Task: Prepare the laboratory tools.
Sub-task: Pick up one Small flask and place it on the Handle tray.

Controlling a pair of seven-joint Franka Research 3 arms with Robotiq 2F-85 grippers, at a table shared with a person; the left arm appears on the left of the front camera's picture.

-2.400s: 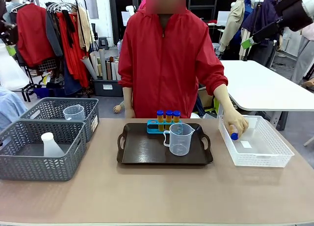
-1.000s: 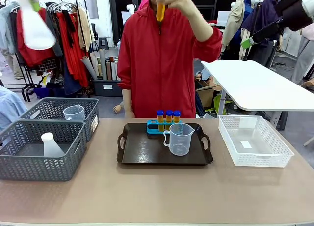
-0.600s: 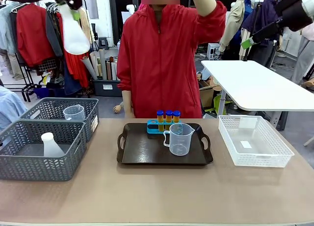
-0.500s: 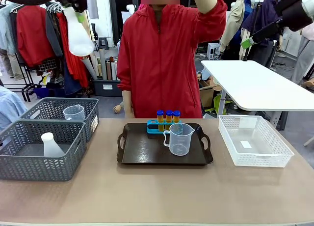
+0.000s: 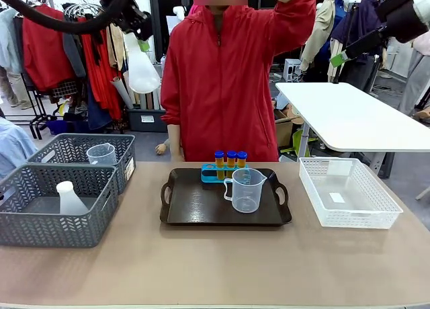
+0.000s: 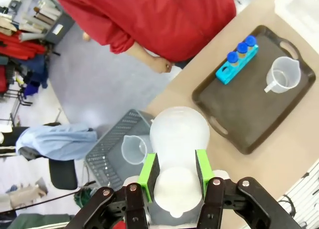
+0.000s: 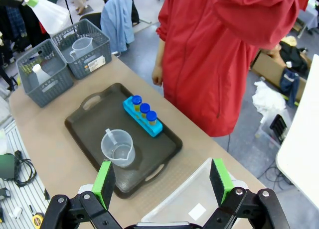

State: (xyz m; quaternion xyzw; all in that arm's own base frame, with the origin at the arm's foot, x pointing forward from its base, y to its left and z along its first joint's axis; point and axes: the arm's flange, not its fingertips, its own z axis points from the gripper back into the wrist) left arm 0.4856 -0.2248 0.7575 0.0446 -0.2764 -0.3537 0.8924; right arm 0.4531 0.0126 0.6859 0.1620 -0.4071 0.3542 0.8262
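front view: the left gripper [image 5: 138, 25] is high over the table's left side, clenched on the neck of a translucent white conical flask [image 5: 142, 72]. the flask hangs base-down, slightly tilted, well above everything on the table. on the dark brown tray [image 5: 195, 218] stand a blue rack [image 5: 208, 177] with three blue-capped tubes [image 5: 230, 158] and, just in front of it, a clear measuring beaker [image 5: 246, 191]. a second flask [image 5: 69, 199] sits in the near grey basket [image 5: 54, 235]. the person stands behind the tray with one arm raised.

left wrist view: the green pads [image 6: 148, 175] press on the flask's neck from both sides, and its wide body bulges out beyond them. the tray lies far below and off to one side, not under the flask.

right wrist view: the right gripper [image 7: 162, 181] has its jaws spread wide with nothing between them. it looks down from well above the tray and the white basket [image 7: 199, 201].

assessment: the step in hand appears to be carrying the flask to the tray. to do it well:
- bring the flask over the bare tray floor beside the beaker, clear of the rack.
- level the wrist so the base comes down flat.
- hold the neck grip until the base rests, because a smooth neck could slip.
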